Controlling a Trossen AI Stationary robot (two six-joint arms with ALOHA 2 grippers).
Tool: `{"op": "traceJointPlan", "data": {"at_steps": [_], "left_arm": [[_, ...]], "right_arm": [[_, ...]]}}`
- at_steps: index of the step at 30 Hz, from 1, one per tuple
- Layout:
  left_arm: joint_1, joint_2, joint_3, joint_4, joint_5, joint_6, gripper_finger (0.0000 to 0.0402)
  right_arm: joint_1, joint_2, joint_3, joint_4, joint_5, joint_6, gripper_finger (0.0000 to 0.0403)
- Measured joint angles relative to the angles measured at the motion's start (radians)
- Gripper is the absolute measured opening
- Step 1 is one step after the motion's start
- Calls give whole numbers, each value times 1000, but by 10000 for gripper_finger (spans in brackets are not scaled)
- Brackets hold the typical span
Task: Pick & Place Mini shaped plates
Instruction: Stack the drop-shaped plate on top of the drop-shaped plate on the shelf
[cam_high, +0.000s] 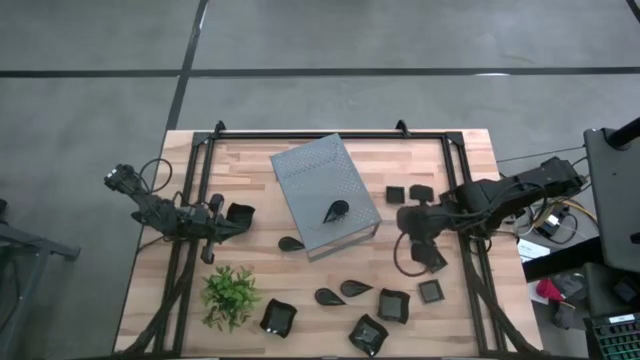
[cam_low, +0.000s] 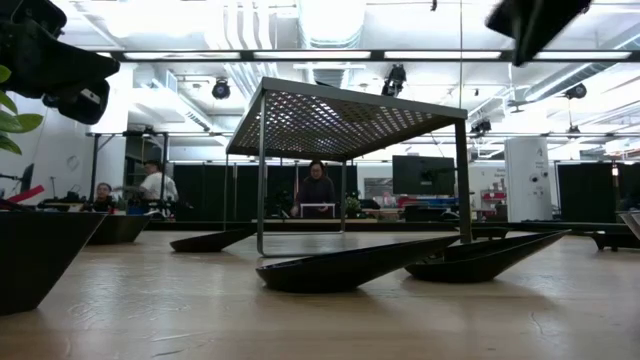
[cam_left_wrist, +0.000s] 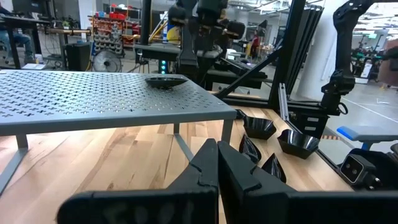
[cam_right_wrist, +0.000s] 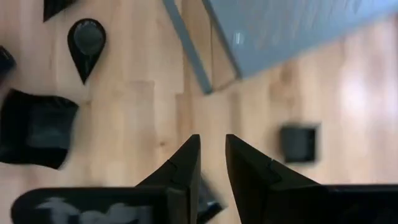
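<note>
Several glossy black mini shaped plates lie on the wooden table. One teardrop plate (cam_high: 335, 210) (cam_left_wrist: 165, 81) rests on top of the grey perforated box (cam_high: 325, 195). Another teardrop plate (cam_high: 291, 243) lies on the table by the box's near left corner. Two more teardrop plates (cam_high: 342, 292) and several square plates (cam_high: 394, 305) sit near the front edge. My right gripper (cam_high: 412, 222) (cam_right_wrist: 212, 146) hangs above the table to the right of the box. It points steeply down, open by a narrow gap, with nothing between its fingers. My left gripper (cam_high: 238, 218) (cam_left_wrist: 217, 155) waits shut, level, left of the box.
A small green plant (cam_high: 230, 295) stands at the front left. One square plate lies behind my right gripper, toward the far edge. A black frame (cam_high: 330, 133) runs along the table's far and side edges. Beyond the table people sit (cam_low: 317, 190).
</note>
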Motion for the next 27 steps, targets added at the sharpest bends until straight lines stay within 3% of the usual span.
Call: {"op": "traceJointPlan", "data": {"at_steps": [11, 19, 27], "left_arm": [[0, 0, 0, 0, 0, 0, 0], [0, 0, 0, 0, 0, 0, 0], [0, 0, 0, 0, 0, 0, 0]], "right_arm": [[0, -12, -218, 15, -36, 357, 59], [-1, -7, -362, 88, -41, 460, 54], [2, 31, -432, 190, -44, 477, 86]]}}
